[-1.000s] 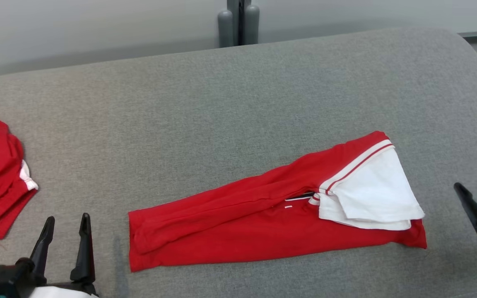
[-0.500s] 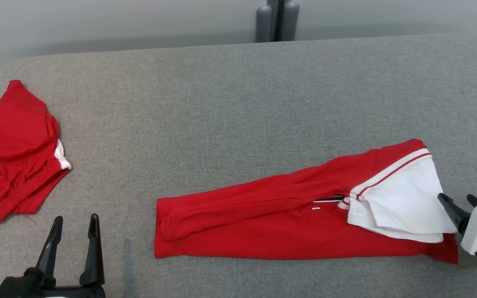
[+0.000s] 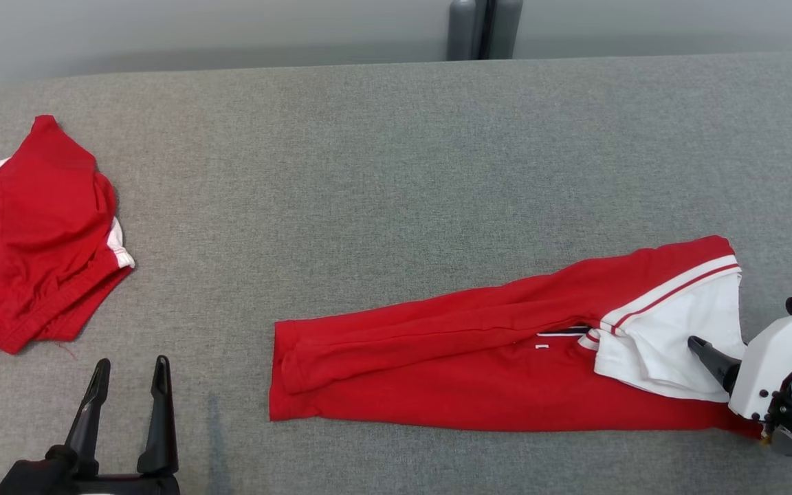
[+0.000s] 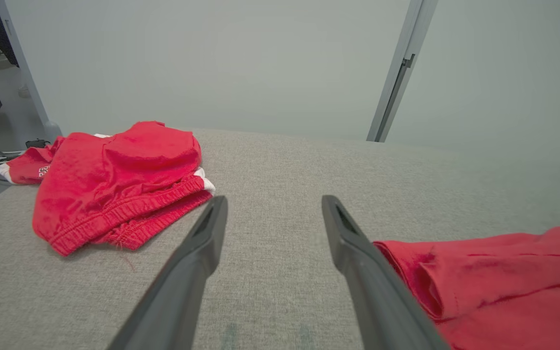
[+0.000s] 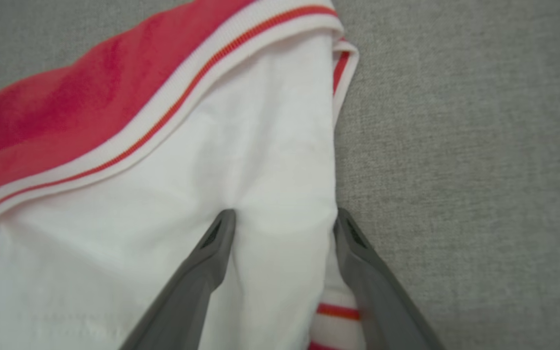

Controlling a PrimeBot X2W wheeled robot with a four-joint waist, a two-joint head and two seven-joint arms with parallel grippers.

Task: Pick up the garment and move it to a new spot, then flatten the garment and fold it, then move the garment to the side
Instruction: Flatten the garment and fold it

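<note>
Stretching long toward the right of the grey woven surface (image 3: 368, 172), the red garment (image 3: 465, 357) has its white end straddled by the spread-fingered right gripper (image 5: 283, 216); the left gripper (image 3: 131, 362) gapes over bare weave.

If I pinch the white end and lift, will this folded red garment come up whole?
Probably not. The folded red garment is thin cloth in loose layers, so it would likely sag and unfold. The white flap lies loose on top; the open right gripper straddling it may lift that layer alone. It looks light, but may drag on the grey surface.
</note>
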